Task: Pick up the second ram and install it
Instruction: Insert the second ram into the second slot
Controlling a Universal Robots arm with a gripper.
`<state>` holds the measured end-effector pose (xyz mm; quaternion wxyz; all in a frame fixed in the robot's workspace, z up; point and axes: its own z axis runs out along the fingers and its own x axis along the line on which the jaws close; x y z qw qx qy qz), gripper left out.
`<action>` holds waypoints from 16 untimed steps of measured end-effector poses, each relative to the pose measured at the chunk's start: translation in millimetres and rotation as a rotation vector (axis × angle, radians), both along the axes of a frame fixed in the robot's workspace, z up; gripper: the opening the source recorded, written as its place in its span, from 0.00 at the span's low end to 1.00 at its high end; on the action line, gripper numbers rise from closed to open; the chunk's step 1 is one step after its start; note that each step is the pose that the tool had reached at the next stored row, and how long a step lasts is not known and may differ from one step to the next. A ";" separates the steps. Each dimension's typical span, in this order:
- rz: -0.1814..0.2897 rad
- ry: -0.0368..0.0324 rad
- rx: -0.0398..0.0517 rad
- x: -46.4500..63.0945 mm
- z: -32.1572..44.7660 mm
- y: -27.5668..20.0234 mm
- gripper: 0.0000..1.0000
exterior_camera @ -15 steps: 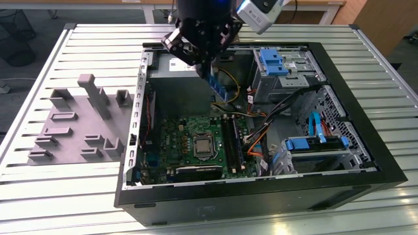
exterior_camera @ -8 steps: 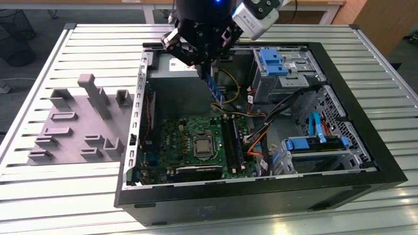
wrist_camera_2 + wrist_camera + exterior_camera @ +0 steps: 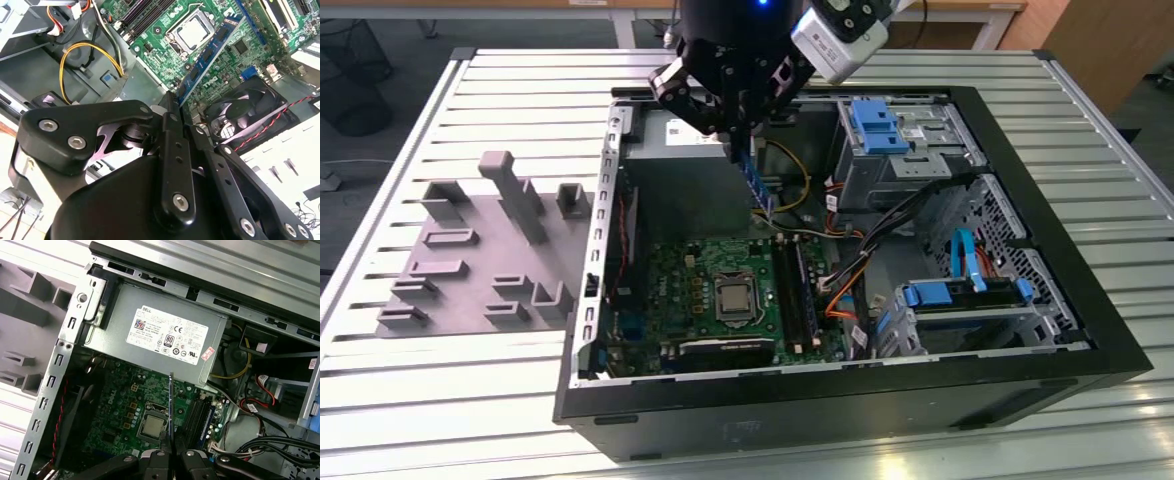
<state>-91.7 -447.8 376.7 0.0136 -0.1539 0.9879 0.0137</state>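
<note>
My gripper hangs over the open computer case, shut on the second ram, a narrow blue stick that points down from the fingers toward the green motherboard. In the second wrist view the ram shows black chips and a blue circuit board and sticks out from the gripper. Seen edge-on in the first wrist view, the ram rises from the gripper above the board, beside the long black slots. The stick is held above the slots, not touching them.
A grey power supply fills the case's far end. Blue drive caddies and bundled cables crowd the exterior view's right. A black fan sits at the case wall. A grey holder fixture stands on the slatted table, left of the case.
</note>
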 end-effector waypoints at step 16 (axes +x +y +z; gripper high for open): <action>-0.110 0.0000 0.0000 0.3 -0.7 0.0 0.14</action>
